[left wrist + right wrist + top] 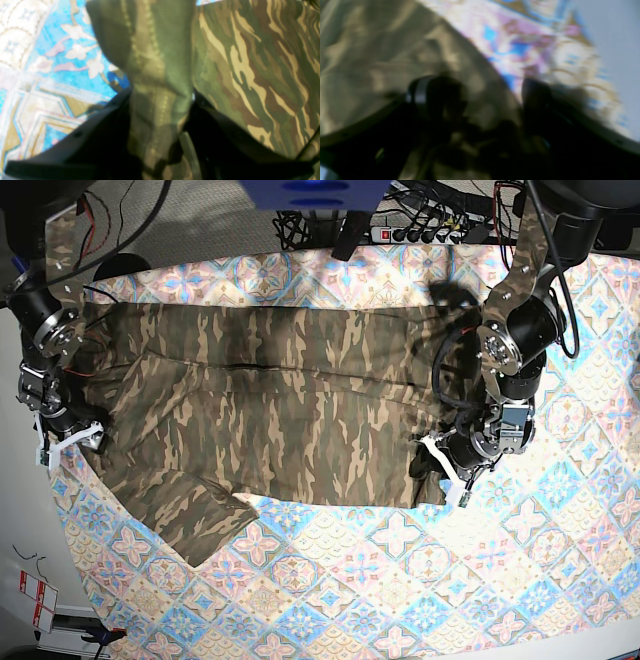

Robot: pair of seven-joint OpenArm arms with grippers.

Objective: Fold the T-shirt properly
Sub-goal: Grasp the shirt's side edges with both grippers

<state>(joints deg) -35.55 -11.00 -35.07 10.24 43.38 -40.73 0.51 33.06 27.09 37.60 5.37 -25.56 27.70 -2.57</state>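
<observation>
Evidently, the T-shirt [270, 410] lies spread across the table [400, 580]; the left tool [160, 120] pinches a hem fold, while the right tool [480, 105] straddles the opposite edge unclenched. Risk: uneven lifting skews the fold.

Right wrist view wholly blurred; right gripper [480, 100] fingertips indistinct against T-shirt [370, 62]. Tablecloth [400, 580] cut by base view's bottom edge.
</observation>
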